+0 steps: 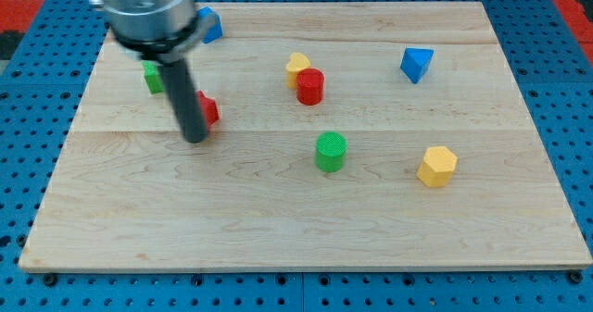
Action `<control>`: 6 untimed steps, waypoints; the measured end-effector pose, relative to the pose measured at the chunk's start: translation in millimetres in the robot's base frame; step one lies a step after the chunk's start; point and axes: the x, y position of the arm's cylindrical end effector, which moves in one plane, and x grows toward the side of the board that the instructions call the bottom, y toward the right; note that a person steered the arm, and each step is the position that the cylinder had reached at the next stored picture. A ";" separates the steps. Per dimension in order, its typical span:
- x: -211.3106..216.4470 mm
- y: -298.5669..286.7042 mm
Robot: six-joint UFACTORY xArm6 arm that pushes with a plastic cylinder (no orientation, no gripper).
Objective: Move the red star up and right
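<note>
The red star (208, 110) lies on the wooden board (306, 219) at the view's left, mostly hidden behind the rod, so its shape is hard to make out. My tip (195, 138) rests on the board just left of and below the red star, touching or nearly touching it. The rod rises from there to the arm's grey body at the view's top left.
A green block (153, 77) sits left of the rod, partly hidden. A blue block (211, 24) is at the top left. A yellow block (296, 66) touches a red cylinder (309, 86). A green cylinder (330, 152), a yellow hexagon (436, 166) and a blue triangle (416, 64) lie to the right.
</note>
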 end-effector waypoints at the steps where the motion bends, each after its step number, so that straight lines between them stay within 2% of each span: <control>1: -7.2 -45.2; 2: -3.6 -99.7; 5: -39.9 28.9; 6: -52.8 5.6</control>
